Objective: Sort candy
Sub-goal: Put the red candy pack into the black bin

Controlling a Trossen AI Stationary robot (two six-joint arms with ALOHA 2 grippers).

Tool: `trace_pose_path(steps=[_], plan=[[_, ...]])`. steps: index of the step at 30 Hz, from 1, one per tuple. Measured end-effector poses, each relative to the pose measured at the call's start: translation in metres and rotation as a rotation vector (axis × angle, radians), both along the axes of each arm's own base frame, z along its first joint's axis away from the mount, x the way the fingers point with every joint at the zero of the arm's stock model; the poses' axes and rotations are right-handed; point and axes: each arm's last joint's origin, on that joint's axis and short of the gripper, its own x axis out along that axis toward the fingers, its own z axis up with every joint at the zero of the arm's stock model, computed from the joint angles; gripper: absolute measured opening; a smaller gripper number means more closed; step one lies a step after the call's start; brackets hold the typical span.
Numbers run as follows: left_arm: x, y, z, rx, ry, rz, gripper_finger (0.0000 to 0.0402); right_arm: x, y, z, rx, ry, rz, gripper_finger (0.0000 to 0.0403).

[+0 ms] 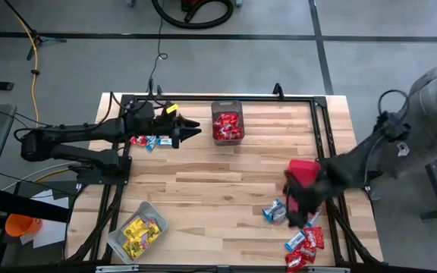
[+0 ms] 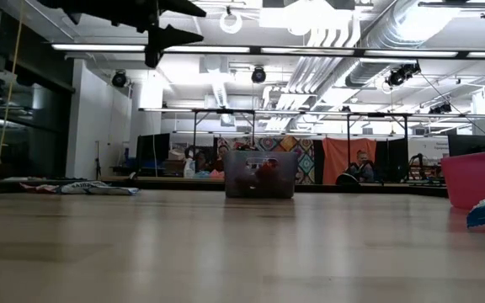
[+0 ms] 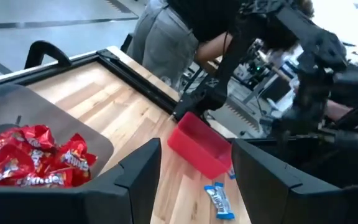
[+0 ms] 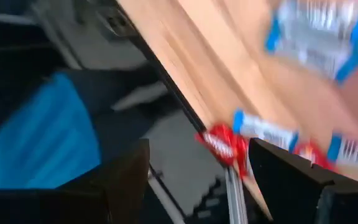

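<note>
- Left gripper (image 1: 194, 130) hovers beside the dark plastic bin (image 1: 227, 105) of red candy (image 1: 227, 127), fingers apart, empty.
- Right gripper (image 1: 300, 206), blurred, fingers apart, partly hides the red bin (image 1: 303, 168); loose candy (image 1: 306, 241) lies near the table (image 1: 218, 197) edge.

Dark jointed arms, yellow tag, black fingers (image 3: 138, 180)

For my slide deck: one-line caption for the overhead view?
Left tool open beside bin of red candy; right tool open over loose candy.
</note>
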Motion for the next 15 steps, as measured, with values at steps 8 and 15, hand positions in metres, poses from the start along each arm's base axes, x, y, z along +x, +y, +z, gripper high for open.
trace_pose_path(steps=[8, 15], plan=[[0.0, 0.0, 0.0, 0.033, -0.002, -0.005, 0.0184, 0.006, 0.073, -0.064, -0.012, 0.359, -0.066, 0.027], [0.0, 0.0, 0.0, 0.033, -0.002, -0.005, 0.0184, 0.014, 0.11, -0.112, -0.003, 0.513, -0.136, 0.027]])
